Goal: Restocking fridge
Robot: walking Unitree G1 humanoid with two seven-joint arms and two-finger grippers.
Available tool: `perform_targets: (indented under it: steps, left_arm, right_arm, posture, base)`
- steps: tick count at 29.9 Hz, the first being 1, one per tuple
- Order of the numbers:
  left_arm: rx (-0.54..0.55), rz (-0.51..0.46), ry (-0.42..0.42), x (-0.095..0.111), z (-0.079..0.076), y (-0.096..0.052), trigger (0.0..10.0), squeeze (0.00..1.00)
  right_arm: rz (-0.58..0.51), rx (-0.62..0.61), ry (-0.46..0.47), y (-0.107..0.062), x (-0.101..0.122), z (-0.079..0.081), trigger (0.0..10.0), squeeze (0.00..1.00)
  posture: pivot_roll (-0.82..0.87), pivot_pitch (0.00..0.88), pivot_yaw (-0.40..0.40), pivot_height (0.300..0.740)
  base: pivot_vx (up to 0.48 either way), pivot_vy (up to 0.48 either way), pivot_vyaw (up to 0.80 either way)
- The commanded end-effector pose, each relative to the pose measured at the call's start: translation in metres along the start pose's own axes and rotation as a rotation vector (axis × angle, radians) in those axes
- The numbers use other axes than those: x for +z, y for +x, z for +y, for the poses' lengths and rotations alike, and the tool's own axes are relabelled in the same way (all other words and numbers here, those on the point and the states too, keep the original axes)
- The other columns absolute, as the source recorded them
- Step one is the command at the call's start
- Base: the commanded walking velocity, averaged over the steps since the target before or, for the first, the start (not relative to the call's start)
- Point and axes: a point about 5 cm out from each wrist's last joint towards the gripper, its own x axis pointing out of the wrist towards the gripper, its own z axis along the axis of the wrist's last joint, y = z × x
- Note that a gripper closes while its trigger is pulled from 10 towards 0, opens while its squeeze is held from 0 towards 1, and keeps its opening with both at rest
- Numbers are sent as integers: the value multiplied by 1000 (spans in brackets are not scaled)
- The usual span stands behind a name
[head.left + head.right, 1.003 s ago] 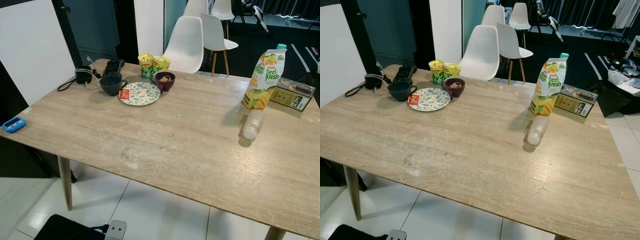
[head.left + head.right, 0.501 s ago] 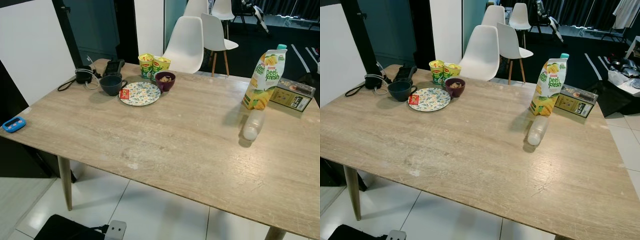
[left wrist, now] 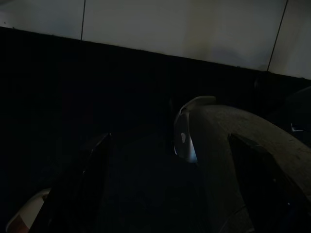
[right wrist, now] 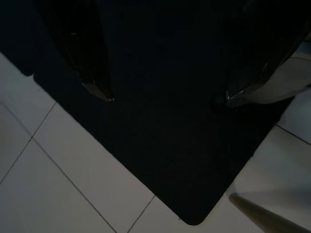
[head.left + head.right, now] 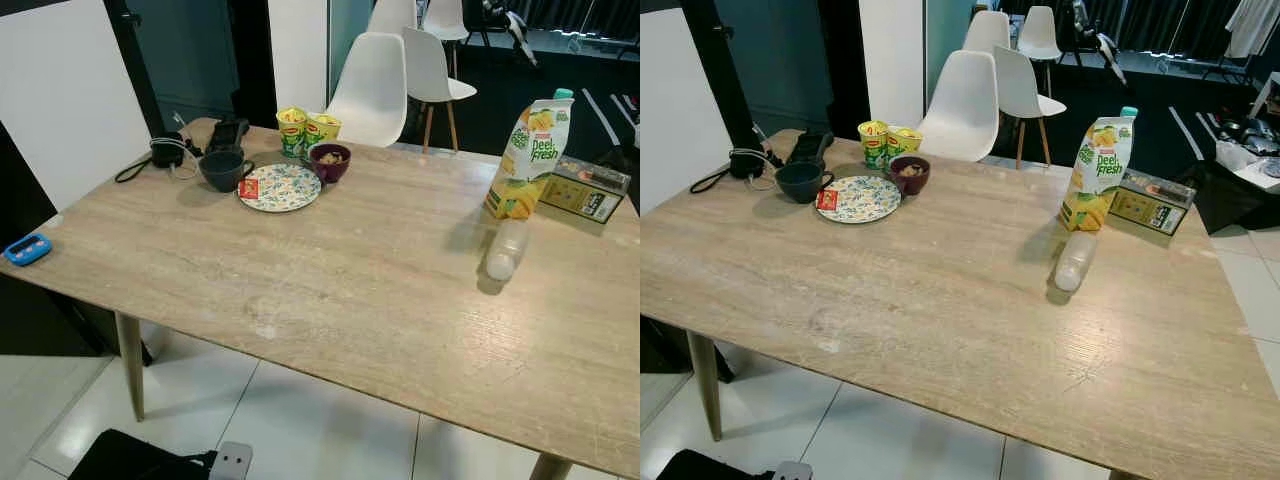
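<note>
Your two head views look forward and down from beyond the near edge of the table point(image 5: 330, 290), sharing its whole top out to the far edge. Your wrist views hang low, close over the dark mat point(image 4: 160, 160) and floor tiles point(image 4: 73, 194).

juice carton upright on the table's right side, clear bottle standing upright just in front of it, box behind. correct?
Not quite. The clear bottle is lying on its side, not standing, as the right eye view shows. The rest holds: the juice carton stands upright on the right side of the table, with the box just behind it.
</note>
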Motion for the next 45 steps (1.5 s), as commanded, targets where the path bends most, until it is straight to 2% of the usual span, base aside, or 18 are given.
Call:
perform_targets:
  steps: [1, 9, 10, 11, 13, 14, 22, 29, 30, 31, 32, 33, 34, 35, 37, 40, 43, 45]
  left_arm:
    - [10, 4, 13, -3, 7, -2, 10000, 0]
    - [24, 39, 72, -17, 30, -11, 10000, 0]
    - [27, 50, 84, -20, 34, -12, 10000, 0]
    - [27, 50, 84, -20, 34, -12, 10000, 0]
    - [42, 47, 76, -19, 40, -14, 10000, 0]
    - [52, 36, 63, -17, 42, -14, 10000, 0]
    - [57, 11, 17, -14, 39, -13, 10000, 0]
    - [47, 12, 17, -14, 36, -12, 10000, 0]
    - [48, 9, 13, -13, 36, -12, 10000, 0]
    - [51, -2, -1, -11, 34, -10, 10000, 0]
    - [51, -2, -1, -11, 34, -10, 10000, 0]
    - [52, -6, -7, -9, 33, -10, 10000, 0]
    - [52, -6, -7, -9, 33, -10, 10000, 0]
    - [51, -12, -18, -8, 32, -9, 10000, 0]
    - [49, -18, -30, -6, 29, -8, 10000, 0]
    - [47, -21, -39, -6, 27, -8, 10000, 0]
    - [44, -25, -57, -5, 22, -6, 10000, 0]
    - [42, -25, -63, -6, 20, -6, 10000, 0]
  right_arm:
    - [-4, -11, -35, 1, -1, -3, 10000, 0]
    - [-11, -16, -87, 0, -8, -4, 10000, 0]
    - [-61, -51, -86, 14, 26, -32, 10000, 0]
    - [-61, -51, -86, 14, 26, -32, 10000, 0]
    - [-165, -146, -84, 24, 104, -95, 10000, 0]
    - [-189, -180, -87, 23, 124, -111, 10000, 0]
    - [-199, -207, -105, 22, 132, -119, 10000, 0]
    - [-228, -246, -43, 19, 144, -128, 10000, 0]
    - [-260, -263, -16, 16, 155, -134, 10000, 0]
    - [-451, -273, 72, -1, 204, -143, 10000, 0]
    - [-451, -273, 72, -1, 204, -143, 10000, 0]
    - [-546, -269, 76, -12, 228, -143, 10000, 0]
    - [-546, -269, 76, -12, 228, -143, 10000, 0]
    - [-664, -223, 78, -28, 256, -135, 10000, 0]
    - [-806, -183, 47, -51, 289, -123, 10000, 0]
    - [-875, -178, 37, -65, 306, -116, 10000, 0]
    - [-1036, -159, 25, -102, 342, -98, 10000, 0]
    - [-1159, -18, 22, -129, 358, -68, 10000, 0]
  posture:
    - [33, 0, -21, 740]
    - [-19, 0, 77, 740]
    - [-29, 0, 86, 740]
    - [-29, 0, 86, 740]
    - [-29, 0, 67, 740]
    - [-29, 0, 67, 740]
    - [-27, 0, 54, 740]
    - [-18, 0, 42, 740]
    - [-15, 0, 38, 740]
    - [-10, 0, 23, 740]
    - [-10, 0, 23, 740]
    - [-8, 0, 19, 740]
    - [-8, 0, 19, 740]
    - [-6, 0, 9, 740]
    - [-2, 0, 3, 740]
    - [4, 0, -2, 740]
    - [19, 0, -14, 740]
    - [27, 0, -17, 740]
  base:
    - [0, 0, 0]
    - [0, 0, 0]
    - [0, 0, 0]
    - [0, 0, 0]
    - [0, 0, 0]
    - [0, 0, 0]
    - [0, 0, 0]
    - [0, 0, 0]
    - [0, 0, 0]
    - [0, 0, 0]
    - [0, 0, 0]
    - [0, 0, 0]
    - [0, 0, 0]
    - [0, 0, 0]
    - [0, 0, 0]
    - [0, 0, 0]
    - [0, 0, 0]
    - [0, 0, 0]
